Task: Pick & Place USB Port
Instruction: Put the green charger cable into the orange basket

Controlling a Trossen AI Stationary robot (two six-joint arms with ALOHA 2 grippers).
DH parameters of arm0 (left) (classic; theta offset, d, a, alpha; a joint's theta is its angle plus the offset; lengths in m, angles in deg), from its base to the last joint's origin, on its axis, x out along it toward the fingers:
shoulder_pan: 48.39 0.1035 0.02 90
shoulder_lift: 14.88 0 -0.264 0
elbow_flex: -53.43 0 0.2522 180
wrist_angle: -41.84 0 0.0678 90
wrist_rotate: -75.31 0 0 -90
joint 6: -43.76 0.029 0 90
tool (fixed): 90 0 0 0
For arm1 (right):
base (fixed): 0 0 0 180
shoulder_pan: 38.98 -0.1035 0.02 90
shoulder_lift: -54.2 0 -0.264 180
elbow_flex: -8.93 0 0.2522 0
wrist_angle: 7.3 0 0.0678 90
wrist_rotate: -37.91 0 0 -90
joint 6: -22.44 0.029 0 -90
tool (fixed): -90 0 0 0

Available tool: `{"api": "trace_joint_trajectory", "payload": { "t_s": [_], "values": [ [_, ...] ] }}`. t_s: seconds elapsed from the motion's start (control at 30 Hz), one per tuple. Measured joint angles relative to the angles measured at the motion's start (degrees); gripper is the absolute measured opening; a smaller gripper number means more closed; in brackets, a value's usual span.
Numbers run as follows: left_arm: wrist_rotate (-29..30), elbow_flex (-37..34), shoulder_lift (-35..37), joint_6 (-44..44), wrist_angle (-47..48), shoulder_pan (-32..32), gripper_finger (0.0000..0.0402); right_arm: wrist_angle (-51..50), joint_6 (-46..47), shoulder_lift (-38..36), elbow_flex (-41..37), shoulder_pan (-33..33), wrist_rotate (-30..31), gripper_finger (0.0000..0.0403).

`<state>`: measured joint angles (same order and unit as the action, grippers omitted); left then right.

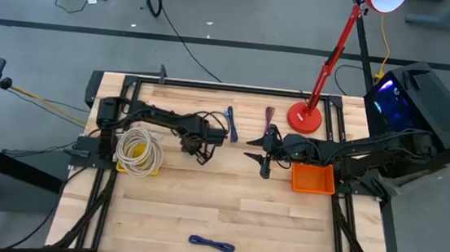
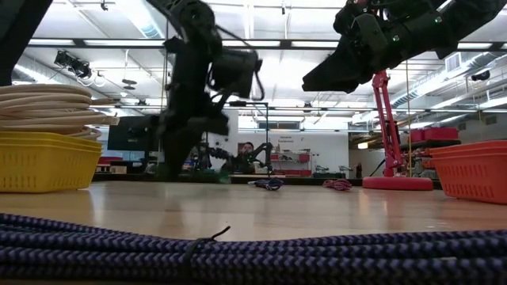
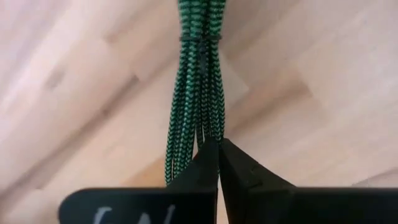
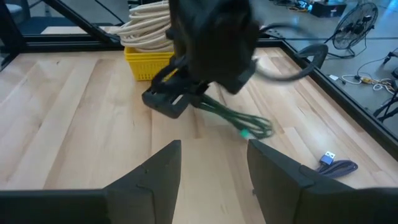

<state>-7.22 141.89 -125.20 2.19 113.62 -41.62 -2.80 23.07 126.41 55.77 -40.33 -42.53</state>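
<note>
While clamped on the green cable, left fingers meet, right fingers spread, empty.

A red desk lamp stands at the far edge of a wooden table, near an orange bin. A yellow basket holds coiled cream rope. A black computer case glows beside the table.

The left arm reaches in from nine o'clock toward the table's middle, its left gripper low, fingers pressed together. The right arm extends from three o'clock, wrist level, its right gripper held above the table with fingers spread apart.
</note>
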Motion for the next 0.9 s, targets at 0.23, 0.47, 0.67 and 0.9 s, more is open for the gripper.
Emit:
{"api": "trace_joint_trajectory", "payload": {
  "t_s": [0.23,0.47,0.67,0.9],
  "values": [
    [7.55,8.95,0.06,0.24,12.73,-1.28,0.0001,-1.32,0.34,0.0,0.0,0.02,3.47,0.0185],
    [17.0,19.72,1.54,2.17,15.77,-4.89,0.0001,-0.84,1.88,0.0,0.0,0.28,6.04,0.0185],
    [27.61,28.06,4.76,4.63,15.92,-9.94,0.0001,3.89,3.38,0.0,-0.04,1.39,3.98,0.0185],
    [38.02,28.71,7.35,7.14,10.18,-17.14,0.0,19.17,4.96,0.0,-0.04,2.39,-0.63,0.0185]
  ]
}}
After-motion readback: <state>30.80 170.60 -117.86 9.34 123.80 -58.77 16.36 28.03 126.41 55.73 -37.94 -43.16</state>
